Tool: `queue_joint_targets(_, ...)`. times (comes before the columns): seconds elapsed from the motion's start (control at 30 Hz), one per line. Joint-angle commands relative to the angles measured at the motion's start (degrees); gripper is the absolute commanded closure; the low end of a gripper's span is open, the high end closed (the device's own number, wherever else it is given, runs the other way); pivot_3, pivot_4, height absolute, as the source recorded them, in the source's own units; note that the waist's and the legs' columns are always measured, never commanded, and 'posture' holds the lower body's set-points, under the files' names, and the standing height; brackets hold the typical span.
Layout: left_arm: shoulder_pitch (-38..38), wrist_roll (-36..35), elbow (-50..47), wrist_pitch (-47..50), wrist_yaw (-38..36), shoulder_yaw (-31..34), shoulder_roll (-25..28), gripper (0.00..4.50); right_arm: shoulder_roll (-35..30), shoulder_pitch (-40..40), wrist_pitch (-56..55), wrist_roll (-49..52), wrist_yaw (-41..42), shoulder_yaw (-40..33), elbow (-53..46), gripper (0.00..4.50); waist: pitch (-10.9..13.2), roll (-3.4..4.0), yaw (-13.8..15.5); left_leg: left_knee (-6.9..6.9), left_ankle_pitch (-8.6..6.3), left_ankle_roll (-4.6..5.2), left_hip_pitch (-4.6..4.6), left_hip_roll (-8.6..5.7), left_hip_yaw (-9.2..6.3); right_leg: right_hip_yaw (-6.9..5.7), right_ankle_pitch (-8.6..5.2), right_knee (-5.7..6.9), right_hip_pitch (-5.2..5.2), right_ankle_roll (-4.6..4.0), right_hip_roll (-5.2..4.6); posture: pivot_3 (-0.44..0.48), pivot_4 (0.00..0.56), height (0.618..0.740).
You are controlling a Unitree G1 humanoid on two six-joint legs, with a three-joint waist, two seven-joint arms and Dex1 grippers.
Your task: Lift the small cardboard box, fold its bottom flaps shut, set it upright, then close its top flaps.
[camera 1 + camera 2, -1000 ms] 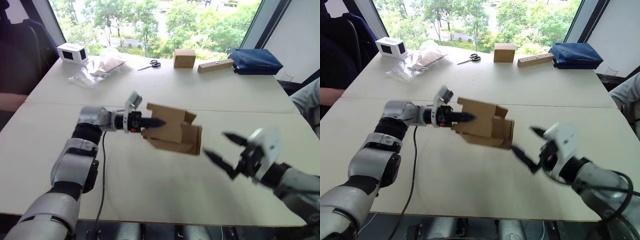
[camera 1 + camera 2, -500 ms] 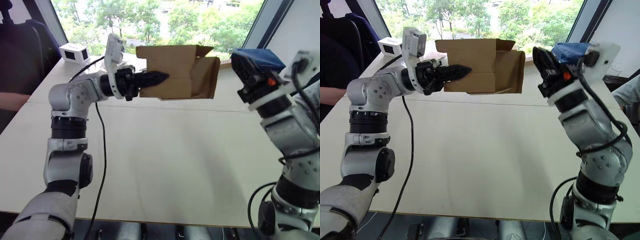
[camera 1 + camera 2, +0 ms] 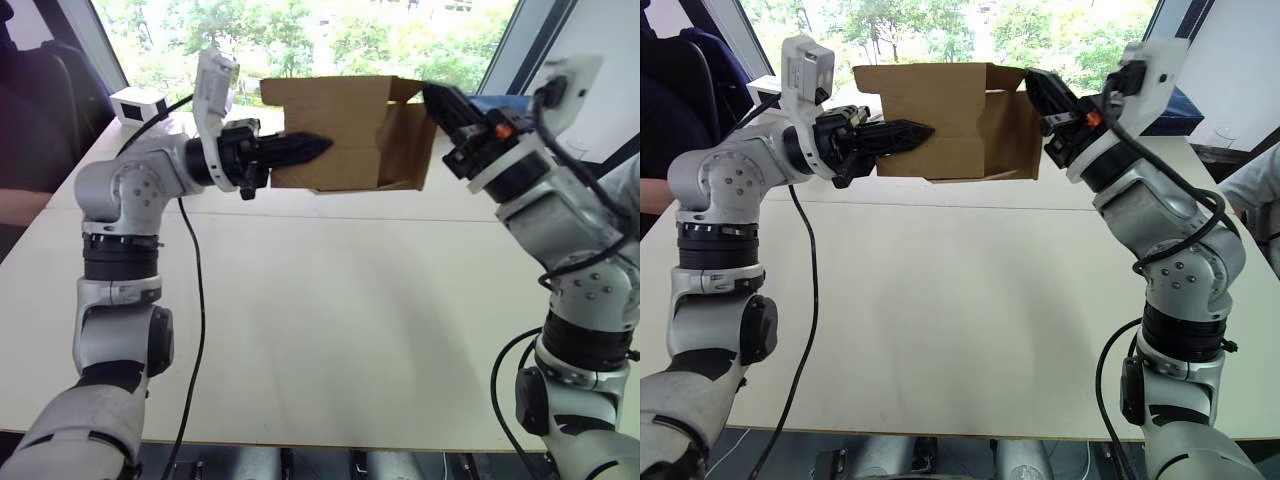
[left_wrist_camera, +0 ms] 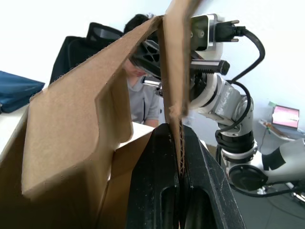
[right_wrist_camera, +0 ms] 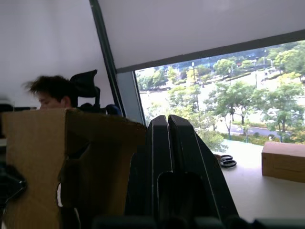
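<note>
The box (image 3: 345,134) is held in the air, well above the table (image 3: 330,300), lying on its side with its long faces roughly level. The left gripper (image 3: 305,148) has its two fingers pinched on one cardboard wall of the box; the left wrist view shows the corrugated edge clamped between the black fingers (image 4: 159,191). The end of the box facing the right arm is open, with a flap (image 3: 412,145) standing out sideways and another flap (image 3: 405,90) raised at the upper edge. The right gripper (image 3: 440,100) sits at that open end, by the upper corner, its fingers pressed together with nothing between them, as the right wrist view confirms. Whether it touches the cardboard cannot be told.

On the far part of the table stand a white box (image 3: 138,105) behind the left arm, a blue bag (image 3: 505,101) behind the right gripper, scissors (image 5: 225,161) and a brown cube (image 5: 283,161)
</note>
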Motion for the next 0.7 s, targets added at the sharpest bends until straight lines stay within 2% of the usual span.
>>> queue_joint_targets(0.03,-0.5,-1.1,-1.4,-0.7,-0.3,-0.3,0.8,4.5,-1.1,-0.1,-0.3,-0.2,4.0,0.9,-3.1,4.46,0.0,0.01,0.0,0.0,0.0,0.0,0.0,0.0,0.0,0.0,0.0,0.0,-0.01,0.0,0.0,0.0,0.15,0.74)
queue_joint_targets(0.3,-1.0,-1.7,-0.1,-0.7,-0.4,0.0,0.7,4.5,-0.9,3.3,0.5,-0.8,7.7,3.4,-6.6,4.46,0.0,0.0,0.0,0.0,0.0,0.0,0.0,0.01,0.0,0.0,0.0,0.0,-0.01,0.0,0.0,0.0,0.15,0.74)
queue_joint_targets(0.7,-0.3,-5.7,-1.8,2.9,-2.3,0.2,2.0,4.5,-1.0,4.4,0.5,-1.7,9.0,2.6,-6.4,4.46,0.0,0.0,0.0,0.0,0.0,0.0,-0.01,0.01,0.0,-0.01,0.0,-0.01,-0.01,0.01,0.0,0.0,0.15,0.74)
